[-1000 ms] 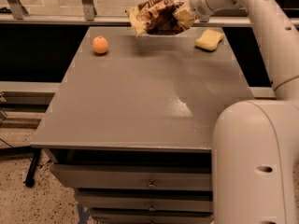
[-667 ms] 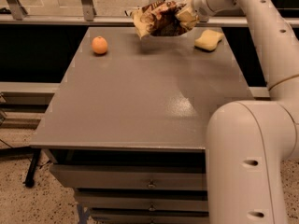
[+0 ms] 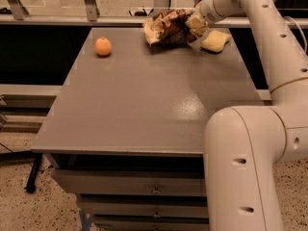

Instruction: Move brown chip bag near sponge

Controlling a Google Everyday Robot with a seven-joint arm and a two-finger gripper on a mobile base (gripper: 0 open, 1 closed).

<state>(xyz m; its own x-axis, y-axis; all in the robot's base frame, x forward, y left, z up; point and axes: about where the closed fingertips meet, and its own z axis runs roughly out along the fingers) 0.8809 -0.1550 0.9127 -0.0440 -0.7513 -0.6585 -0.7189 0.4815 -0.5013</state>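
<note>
Being released at its right-hand end by the gripper (image 3: 196, 24), the brown chip bag (image 3: 167, 28) is being kept at the far edge of the table (image 3: 144, 105), a little right of the middle of that edge. Its crumpled cream and dark brown body is being stretched out leftward from the gripper, and whether its underside is touching the tabletop or hanging just above it cannot be told. The jaws are being opened at the bag's crinkled foil, with a clear gap being left between them. The sponge (image 3: 215, 41) is being shown lying flat on the table just beside the bag, to its right and slightly nearer the camera, below the wrist of the arm (image 3: 260, 42); the two are being kept very close, though whether they touch cannot be told. The orange fruit (image 3: 103, 46) is being seen near the far left corner of the table, well apart from both the bag and the sponge. The white arm is being reached in from the right side over the table's far right corner, while its thick lower segment (image 3: 243, 172) is being shown large in the near right foreground, covering the table's near right corner. Drawers (image 3: 154, 190) with small handles are being shown beneath the tabletop, and a speckled floor (image 3: 29, 211) is being seen below them on the left.
</note>
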